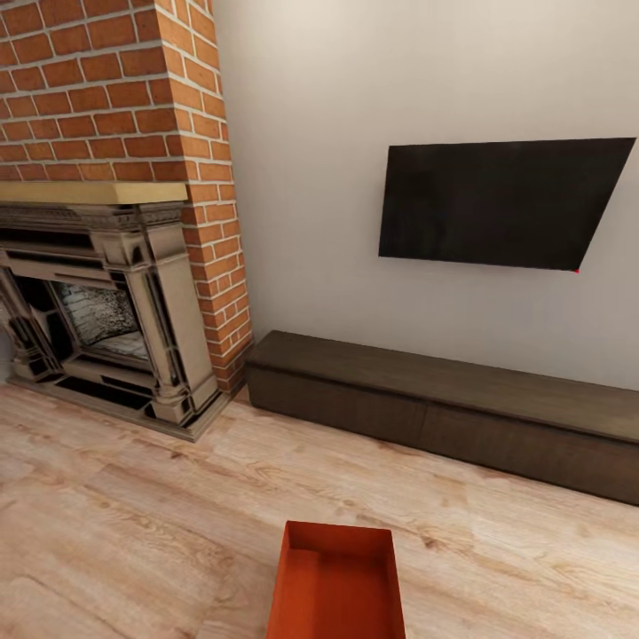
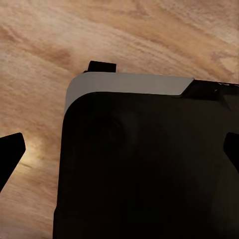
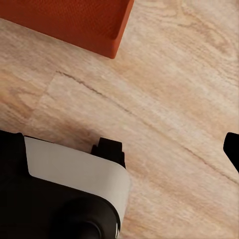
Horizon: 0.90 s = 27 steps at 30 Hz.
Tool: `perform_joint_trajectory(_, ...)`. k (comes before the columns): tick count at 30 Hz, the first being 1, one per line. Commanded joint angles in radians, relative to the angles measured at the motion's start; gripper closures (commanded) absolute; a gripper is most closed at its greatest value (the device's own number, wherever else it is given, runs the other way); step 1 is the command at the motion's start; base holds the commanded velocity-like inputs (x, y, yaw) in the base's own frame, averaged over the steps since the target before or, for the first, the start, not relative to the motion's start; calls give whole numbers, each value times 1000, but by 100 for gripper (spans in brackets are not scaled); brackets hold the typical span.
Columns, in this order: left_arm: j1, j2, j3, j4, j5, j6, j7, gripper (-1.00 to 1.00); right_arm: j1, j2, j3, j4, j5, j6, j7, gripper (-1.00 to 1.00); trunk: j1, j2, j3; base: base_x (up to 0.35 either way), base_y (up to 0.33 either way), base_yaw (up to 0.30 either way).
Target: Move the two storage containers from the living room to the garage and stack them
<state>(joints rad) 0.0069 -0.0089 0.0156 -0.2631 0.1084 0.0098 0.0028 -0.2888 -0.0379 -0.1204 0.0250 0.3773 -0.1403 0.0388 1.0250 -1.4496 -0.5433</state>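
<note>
On my left wrist feed, the left gripper [image 2: 119, 149] shows as two dark fingertips [image 2: 11, 152] at opposite edges of the picture, set wide apart and released, with nothing between them except the robot's own black-and-white base [image 2: 144, 164] below and the light wood plank floor [image 2: 149, 35] beyond it. On the right wrist feed I can make out one dark fingertip [image 3: 233, 149] of the right gripper at the picture's edge; the other is at the opposite edge, dark against the robot's black base, so that gripper is spread. Nothing is held in what I can see of it.

I count one storage container [image 1: 337, 586] in the head view: an orange-red open-top bin lying on the plank floor directly ahead of the robot, its near end cut off by the frame. The right wrist feed catches one corner of an orange-red bin [image 3: 74, 22] with a finely textured bottom, close to the robot's base.

Farther out, I see one red brick fireplace [image 1: 106, 266] with a pale mantel on the left, one black TV [image 1: 501, 204] on the wall, and one long, low dark wood cabinet [image 1: 444, 408] beneath it.
</note>
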Motion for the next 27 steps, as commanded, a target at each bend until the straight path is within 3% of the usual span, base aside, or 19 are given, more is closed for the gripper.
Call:
perform_joint_trajectory(1,1,0,1,-2,10,1,0,-100,-1,0,-8,3,6,-5,3,-100,0,0,-1,0,3,0)
perform_joint_trajectory(9,1,0,1,-3,10,1,0,-100,-1,0,-8,3,6,-5,3,-100,0,0,-1,26,-22,0)
perform_joint_trajectory(17,1,1,1,-2,10,1,0,-100,-1,0,-7,3,6,-5,3,-100,0,0,-1,159,-215,0)
perform_joint_trajectory(27,1,1,1,-2,10,1,0,-100,-1,0,-7,3,6,-5,3,-100,0,0,-1,18,-21,0)
